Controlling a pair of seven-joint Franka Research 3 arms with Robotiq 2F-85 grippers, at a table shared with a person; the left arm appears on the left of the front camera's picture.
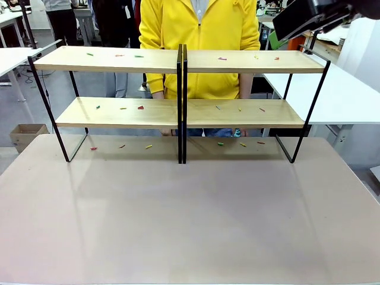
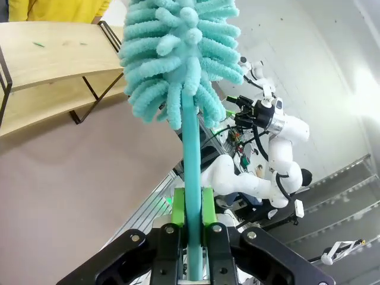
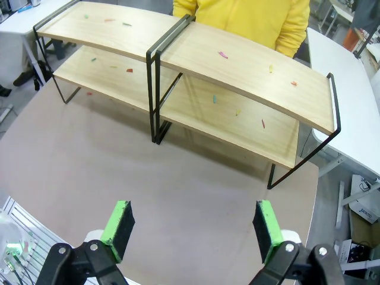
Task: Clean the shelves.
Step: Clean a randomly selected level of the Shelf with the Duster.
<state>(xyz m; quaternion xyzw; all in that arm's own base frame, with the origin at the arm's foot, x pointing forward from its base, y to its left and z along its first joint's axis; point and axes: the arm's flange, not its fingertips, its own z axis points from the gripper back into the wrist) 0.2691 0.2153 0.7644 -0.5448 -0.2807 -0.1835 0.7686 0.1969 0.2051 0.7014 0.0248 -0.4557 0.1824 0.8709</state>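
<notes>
The shelves (image 1: 178, 59) stand across the far half of the table as two joined two-tier racks, with light wooden boards (image 3: 237, 65) on black frames. Several small coloured scraps (image 1: 138, 56) lie on both tiers and on the table under them (image 1: 148, 146). My left gripper (image 2: 191, 205) is shut on the teal handle of a fluffy teal duster (image 2: 178, 53), off to one side of the shelves (image 2: 53, 59). My right gripper (image 3: 194, 228) hangs open, high above the table in front of the shelves, with nothing between its green pads (image 3: 122, 222).
A person in a yellow hoodie (image 1: 199, 35) stands right behind the shelves. The beige table (image 1: 190, 219) is bare in front of them. White tables (image 1: 344, 95) flank the far side. A black part of my right arm (image 1: 303, 18) shows at top right.
</notes>
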